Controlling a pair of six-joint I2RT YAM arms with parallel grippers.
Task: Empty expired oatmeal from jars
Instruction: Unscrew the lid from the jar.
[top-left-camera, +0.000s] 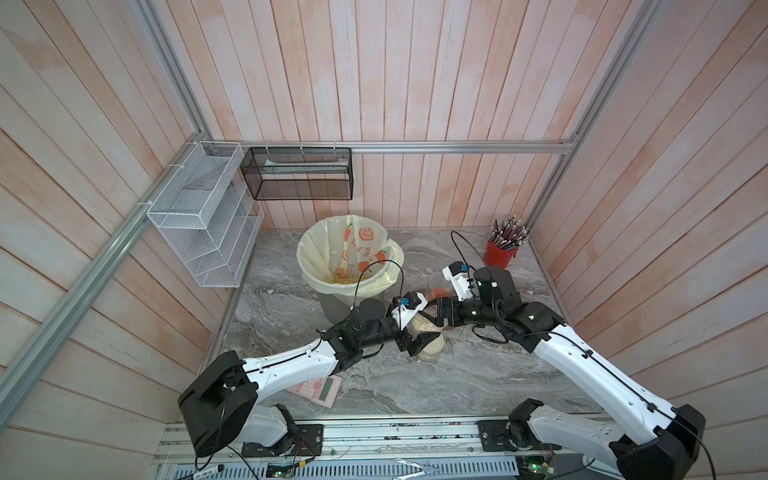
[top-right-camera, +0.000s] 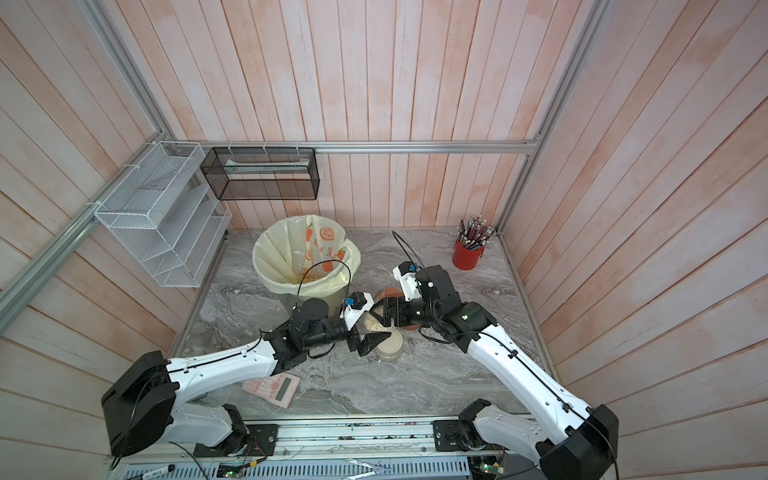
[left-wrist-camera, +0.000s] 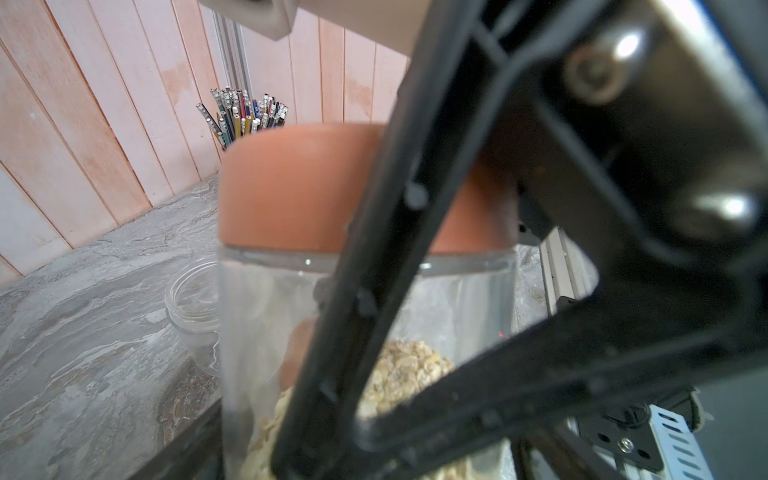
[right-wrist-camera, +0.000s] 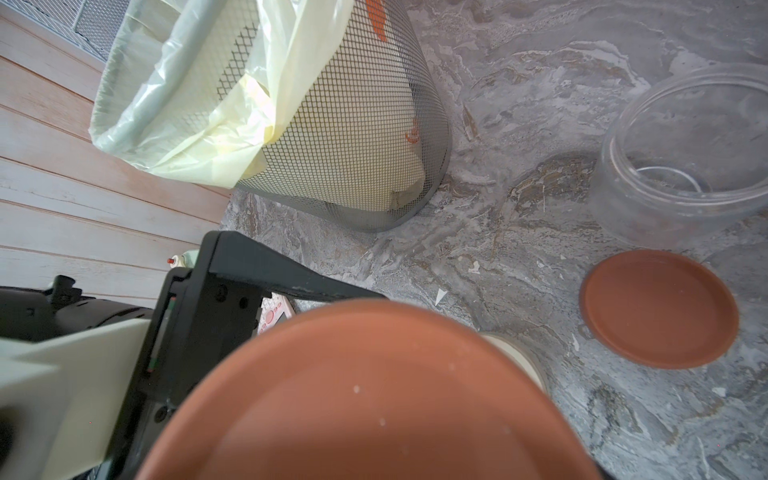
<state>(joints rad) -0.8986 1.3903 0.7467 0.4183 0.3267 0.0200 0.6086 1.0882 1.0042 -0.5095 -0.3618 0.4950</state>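
Closest to the lens, a terracotta lid (right-wrist-camera: 374, 395) fills the right wrist view; it caps the jar (left-wrist-camera: 270, 332) of oatmeal (left-wrist-camera: 399, 374) between both arms, over the desk (top-left-camera: 415, 386) near the bin (top-left-camera: 309, 266). The right end effector (top-left-camera: 434, 318) looks clamped on that lid. The left end effector (top-left-camera: 419, 330) straddles the glass, jaws wide; whether they bite, I cannot tell. Unscrewing looks to be the step in hand: next the glass needs a firm hold while the lid twists off, then tipping into the bin. Jar base is cut off, and the right fingers are partly hidden.
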